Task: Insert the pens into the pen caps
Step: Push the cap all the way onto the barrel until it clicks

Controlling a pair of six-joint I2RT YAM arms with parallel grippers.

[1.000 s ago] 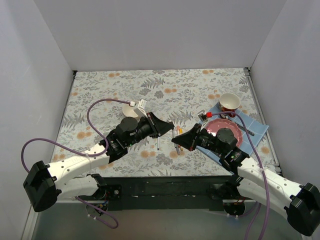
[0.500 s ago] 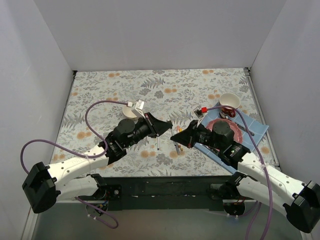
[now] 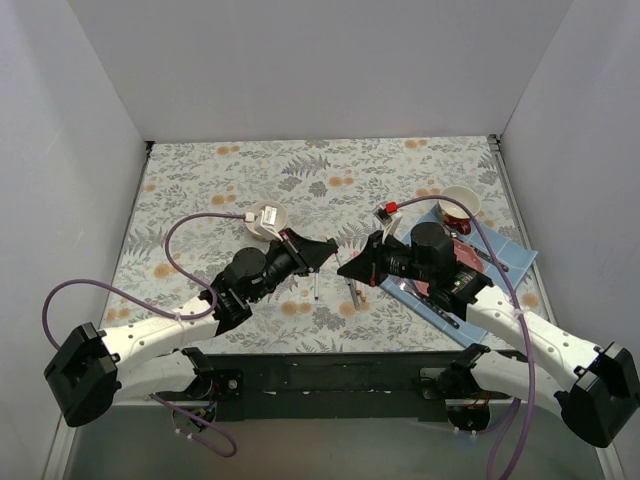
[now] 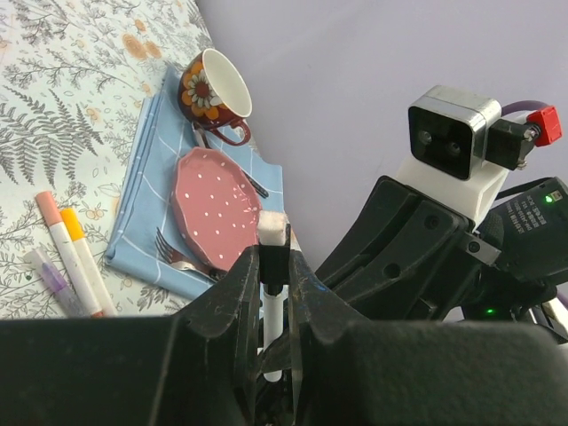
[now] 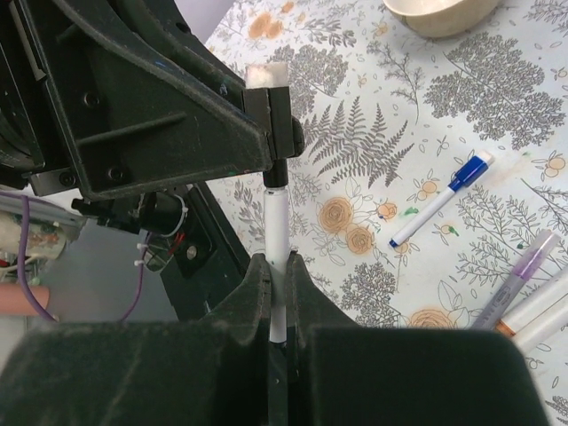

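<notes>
The left gripper (image 3: 327,248) and the right gripper (image 5: 277,264) meet tip to tip in the air to the left of the pink plate (image 4: 217,200), above the flowered surface (image 3: 200,180). The left gripper is clamped on a black cap (image 4: 274,271) with a white end. The right gripper is closed around the white barrel of a pen (image 5: 278,217). The pen's far end reaches the mouth of the cap, and how far it has gone in cannot be told.

A blue-ended pen (image 5: 439,200) lies flat on the surface farther left of the plate. A purple pen (image 4: 49,275), an orange-tipped pen (image 4: 80,257) and a pink-tipped pen (image 4: 53,235) lie side by side closer to the plate, just off the edge of the blue napkin (image 4: 146,191) under it. A flowered cup (image 4: 213,89) stands upright beyond the plate.
</notes>
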